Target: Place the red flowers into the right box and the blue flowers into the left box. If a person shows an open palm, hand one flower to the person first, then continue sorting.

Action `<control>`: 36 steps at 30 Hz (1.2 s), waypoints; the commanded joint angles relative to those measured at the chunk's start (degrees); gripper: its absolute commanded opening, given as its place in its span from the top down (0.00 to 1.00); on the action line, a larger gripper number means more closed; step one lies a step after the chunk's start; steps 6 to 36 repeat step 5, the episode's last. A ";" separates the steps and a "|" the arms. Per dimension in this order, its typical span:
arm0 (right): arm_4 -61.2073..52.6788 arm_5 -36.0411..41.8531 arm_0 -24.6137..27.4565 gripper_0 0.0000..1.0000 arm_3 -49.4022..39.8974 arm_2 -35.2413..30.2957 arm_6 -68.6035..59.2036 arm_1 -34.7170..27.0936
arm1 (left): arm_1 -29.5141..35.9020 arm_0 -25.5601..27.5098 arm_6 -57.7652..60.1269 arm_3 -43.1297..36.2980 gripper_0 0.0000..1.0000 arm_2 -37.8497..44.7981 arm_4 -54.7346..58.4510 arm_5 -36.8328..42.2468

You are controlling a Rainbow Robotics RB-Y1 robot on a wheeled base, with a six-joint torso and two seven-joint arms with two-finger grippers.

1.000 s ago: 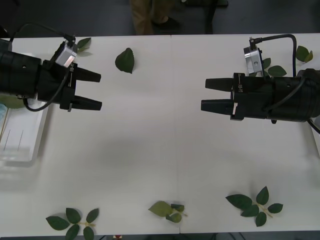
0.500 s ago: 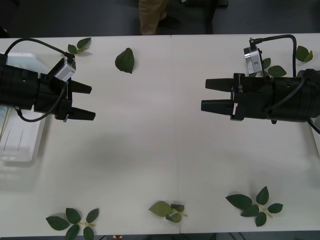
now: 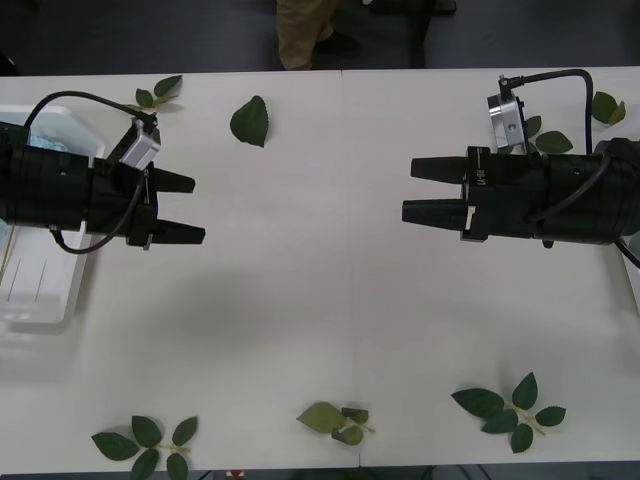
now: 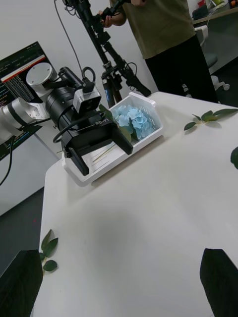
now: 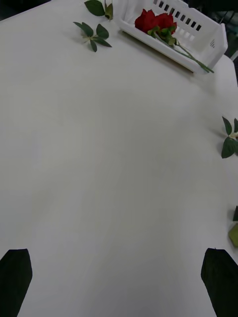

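Matt white table (image 3: 330, 300), plastic boxes, fabric-look flowers.
The left box (image 4: 144, 136) and right box (image 5: 198, 42) look smooth, glossy white plastic; blue flowers (image 4: 133, 120) fluffy like cloth, red flowers (image 5: 154, 21) soft, velvety.

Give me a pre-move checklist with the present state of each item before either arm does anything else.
1. Red flowers in the right box: ok, both blooms lie inside it.
2. Blue flowers in the left box: ok, a cluster sits inside.
3. Loose flowers left on the table: ok, only leaf sprigs lie there.
4. Left tool empty: ok, fingers apart, nothing between them.
5. Right tool empty: ok, open, nothing held.
6. Person showing an open palm: cannot tell; the visible hand grips a tripod.
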 commanded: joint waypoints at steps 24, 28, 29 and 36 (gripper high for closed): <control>0.01 -0.25 0.50 0.08 -0.42 -0.77 1.56 0.77 | -0.94 1.35 -2.48 0.00 0.00 0.62 1.26 -0.50; 0.01 -0.25 0.50 0.08 -0.42 -0.77 1.56 0.77 | -0.94 1.35 -2.48 0.00 0.00 0.62 1.26 -0.50; 0.01 -0.25 0.50 0.08 -0.42 -0.77 1.56 0.77 | -0.94 1.35 -2.48 0.00 0.00 0.62 1.26 -0.50; 0.01 -0.25 0.50 0.08 -0.42 -0.77 1.56 0.77 | -0.94 1.35 -2.48 0.00 0.00 0.62 1.26 -0.50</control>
